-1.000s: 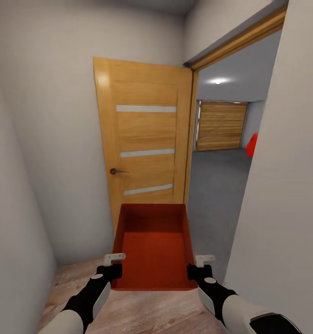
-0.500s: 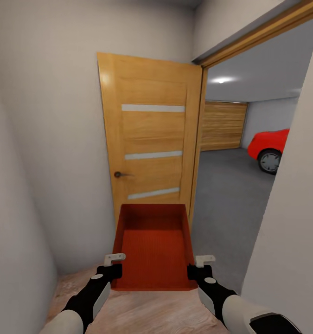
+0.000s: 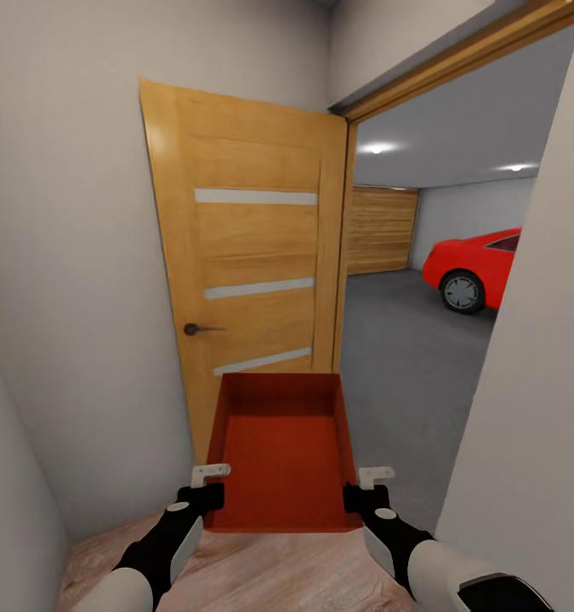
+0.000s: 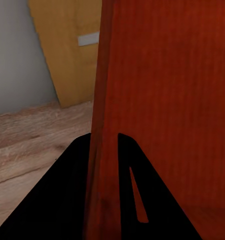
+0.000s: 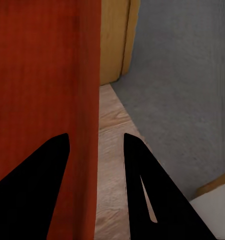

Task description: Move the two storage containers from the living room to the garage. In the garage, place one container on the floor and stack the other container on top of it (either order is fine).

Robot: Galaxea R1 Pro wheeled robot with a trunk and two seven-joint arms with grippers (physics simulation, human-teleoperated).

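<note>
One orange-red open-top storage container (image 3: pixel 280 450) hangs in front of me over the light wood planks, held level between both arms. My left gripper (image 3: pixel 208 491) is shut on its left wall near the close corner, and my right gripper (image 3: pixel 355 491) is open around its right wall. In the left wrist view the container wall (image 4: pixel 157 100) runs between the dark fingers of the left gripper (image 4: pixel 103 137). The right wrist view has the container wall (image 5: pixel 42 75) inside the right gripper (image 5: pixel 96 136). The bin is empty. Through the doorway lies the garage with its dark grey floor (image 3: pixel 406 357).
An open wooden door (image 3: pixel 252 272) with a handle (image 3: pixel 197 328) stands just ahead on the left. A white wall (image 3: pixel 542 382) edges the doorway on the right. A red car (image 3: pixel 469 263) is parked in the garage, with a wooden garage door (image 3: pixel 380 229) at the back.
The whole view has shifted as I moved toward the doorway; more of the garage and the red car shows. The container and both grippers keep their place in front of me.
</note>
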